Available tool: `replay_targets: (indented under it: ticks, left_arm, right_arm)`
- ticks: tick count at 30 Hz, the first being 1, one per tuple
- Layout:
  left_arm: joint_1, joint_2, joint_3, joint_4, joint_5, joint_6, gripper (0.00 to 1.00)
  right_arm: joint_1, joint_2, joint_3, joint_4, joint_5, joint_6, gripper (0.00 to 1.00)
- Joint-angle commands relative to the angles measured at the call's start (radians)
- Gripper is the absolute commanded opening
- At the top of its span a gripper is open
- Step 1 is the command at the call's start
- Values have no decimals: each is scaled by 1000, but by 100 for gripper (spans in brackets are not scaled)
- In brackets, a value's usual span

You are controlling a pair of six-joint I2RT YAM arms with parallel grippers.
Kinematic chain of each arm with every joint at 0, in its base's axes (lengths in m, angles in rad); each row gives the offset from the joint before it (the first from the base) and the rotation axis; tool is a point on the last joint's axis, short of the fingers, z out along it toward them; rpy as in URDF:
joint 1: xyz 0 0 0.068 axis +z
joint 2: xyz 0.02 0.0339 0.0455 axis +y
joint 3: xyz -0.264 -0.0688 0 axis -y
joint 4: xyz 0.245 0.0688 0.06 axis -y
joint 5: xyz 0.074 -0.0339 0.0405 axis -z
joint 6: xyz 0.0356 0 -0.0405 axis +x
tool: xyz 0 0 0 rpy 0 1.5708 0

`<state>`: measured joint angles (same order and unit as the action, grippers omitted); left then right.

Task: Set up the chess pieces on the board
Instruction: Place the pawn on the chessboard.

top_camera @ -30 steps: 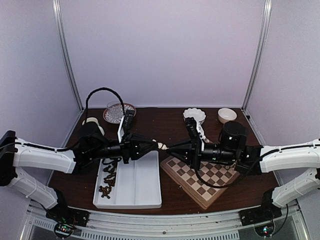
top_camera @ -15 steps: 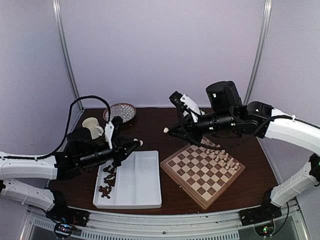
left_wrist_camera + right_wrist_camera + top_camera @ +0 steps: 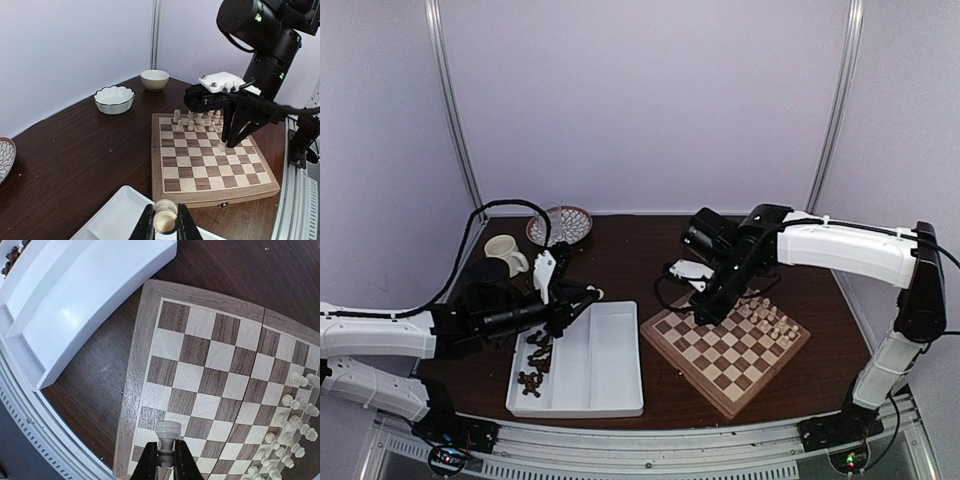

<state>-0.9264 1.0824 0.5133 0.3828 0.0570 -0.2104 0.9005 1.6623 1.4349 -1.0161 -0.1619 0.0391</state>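
The board [image 3: 200,365] is smooth, satin-finished wood with pale and dark brown checks and a lighter wood rim. The chess pieces [image 3: 292,410] at its 2 o'clock side are cream turned wood, faintly shiny. The tray [image 3: 75,300] at the board's 10 o'clock is glossy white plastic. The table [image 3: 75,150] is dark wood grain with a low sheen. The bowl [image 3: 114,98] at 11 o'clock looks like glazed white ceramic. The left gripper [image 3: 165,222] and right gripper [image 3: 165,455] have matt black plastic fingers.
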Motion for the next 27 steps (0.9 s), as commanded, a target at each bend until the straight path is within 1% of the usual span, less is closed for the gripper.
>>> replay_targets:
  ticks: [1, 3, 6, 10, 12, 18, 27]
  left_arm:
    - [5, -1, 36, 0, 13, 11, 0]
    - [5, 2, 40, -4, 16, 10, 0]
    - [5, 5, 44, -9, 25, 9, 0]
    - [5, 10, 51, -18, 30, 9, 0]
    - [5, 15, 51, -18, 31, 8, 0]
    - [4, 37, 71, -40, 39, 11, 0]
    - [5, 42, 75, -45, 43, 10, 0]
  right_arm:
    - [-10, 93, 55, -114, 91, -19, 5]
    - [-12, 164, 86, -153, 93, -25, 0]
    - [-13, 221, 105, -173, 102, -25, 0]
    - [-18, 251, 120, -169, 115, -25, 3]
    - [-21, 258, 124, -162, 119, -53, 7]
    - [-23, 291, 154, -130, 131, -48, 13]
    - [-23, 354, 193, -119, 135, -51, 14]
